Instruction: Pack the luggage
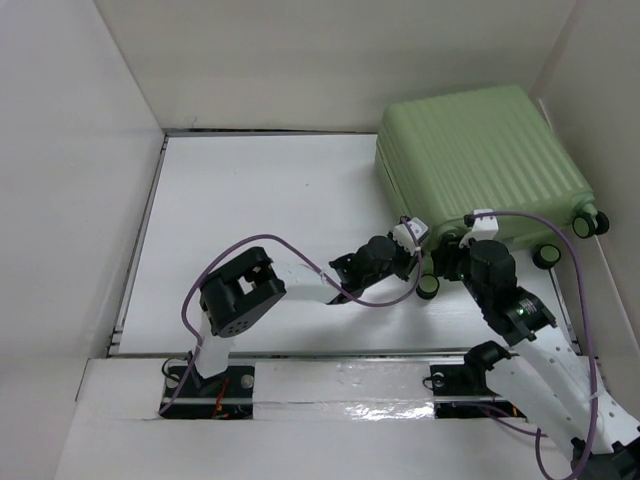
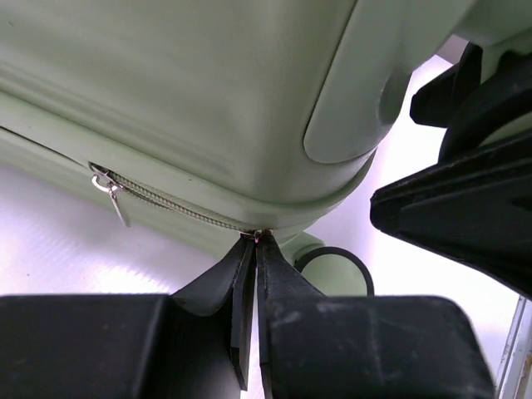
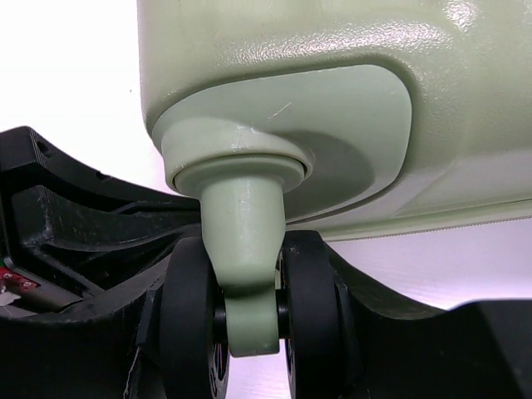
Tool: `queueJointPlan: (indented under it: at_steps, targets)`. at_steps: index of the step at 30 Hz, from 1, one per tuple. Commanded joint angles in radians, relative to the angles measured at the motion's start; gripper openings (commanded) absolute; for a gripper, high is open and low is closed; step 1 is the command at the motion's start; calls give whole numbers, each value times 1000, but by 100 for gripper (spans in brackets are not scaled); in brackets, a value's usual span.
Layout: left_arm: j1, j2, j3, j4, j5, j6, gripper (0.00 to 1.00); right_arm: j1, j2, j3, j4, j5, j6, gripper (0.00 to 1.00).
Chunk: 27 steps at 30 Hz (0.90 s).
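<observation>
At the far right of the white bench [image 1: 260, 200] lies the large pale green ribbed hard-shell suitcase [image 1: 480, 160], closed, its wheels toward the near side. The left arm's fingers [image 2: 276, 287] are clenched against its zip seam [image 2: 166, 204]; whether they nip a slider there, I cannot tell. The right arm's fingers [image 3: 83, 241] grasp a black twin caster wheel [image 3: 187, 324], seemingly bracing the case. The step in hand looks like working the zip. Next, the left should draw along the seam while the right holds firm.
</observation>
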Motion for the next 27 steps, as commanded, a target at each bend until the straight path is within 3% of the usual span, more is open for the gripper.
queueJointPlan:
  at_steps: [1, 12, 17, 20, 21, 24, 27]
  targets:
    - [69, -23, -28, 30, -157, 69, 0, 19, -82, 17, 48, -3, 30, 0]
    - [270, -22, -35, 69, -103, 98, 0, 28, -96, 17, 47, -132, -7, 0]
    - [332, -35, -36, 59, -28, 16, 0, 52, -47, 13, 113, -241, -38, 0]
    - [385, -113, -137, 91, 3, -127, 37, 144, 43, 26, 186, -240, -38, 0]
    - [405, -146, -175, 111, 14, -173, 58, 205, 71, 36, 209, -224, -36, 0]
    - [494, -310, -332, 145, -14, -365, 72, 296, 198, 88, 295, -207, -36, 0]
    - [560, -524, -452, 73, -106, -475, 77, 410, 354, 172, 383, -215, -41, 0]
